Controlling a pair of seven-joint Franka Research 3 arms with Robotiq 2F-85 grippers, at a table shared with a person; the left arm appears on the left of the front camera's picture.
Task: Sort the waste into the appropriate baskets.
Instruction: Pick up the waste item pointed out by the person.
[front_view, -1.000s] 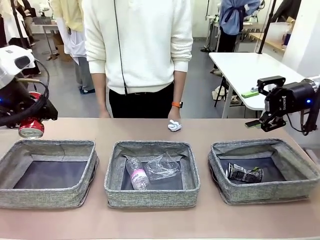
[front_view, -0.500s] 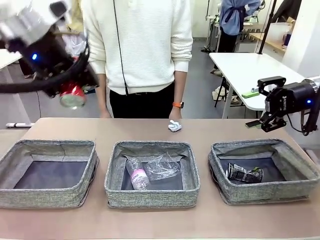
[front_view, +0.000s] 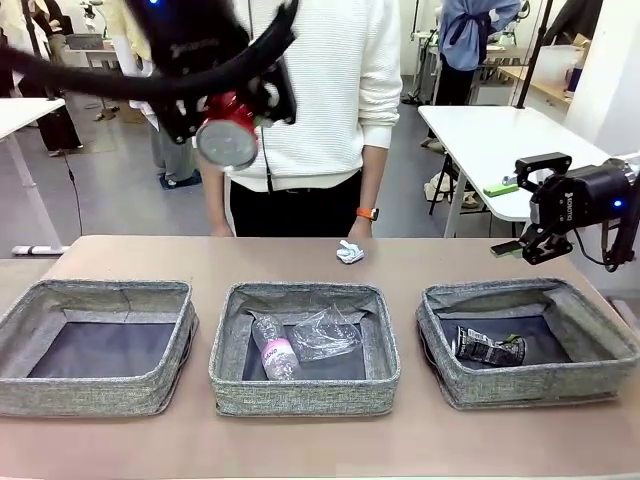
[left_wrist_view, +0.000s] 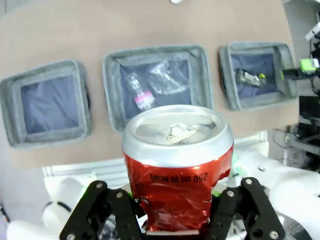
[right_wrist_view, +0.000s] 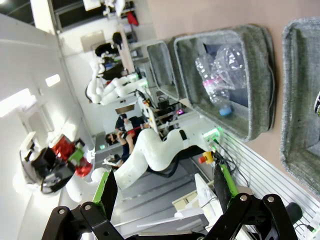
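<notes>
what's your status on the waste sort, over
Left hand shut on red can, held high. Right hand open beside right basket. Paper wad on far table edge, unsorted.

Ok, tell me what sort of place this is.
Likely a robotics lab: the left gripper holds a red soda can high over a table with grey baskets. A person stands opposite, with a white worktable behind.

A red soda can (front_view: 228, 135) has a silver top and small black print. Three baskets, the left basket (front_view: 90, 392), the middle basket (front_view: 300, 392) and the right basket (front_view: 530, 385), are grey woven fabric, lined dark blue-grey. A clear bottle (front_view: 272, 352) has a pink label. There is some crumpled clear plastic, a dark crushed can (front_view: 488, 347), and a white paper wad (front_view: 349, 252) on the tan table (front_view: 300, 445). A person wears a white ribbed sweater (front_view: 320, 90) and an orange wristband (front_view: 367, 213).
</notes>
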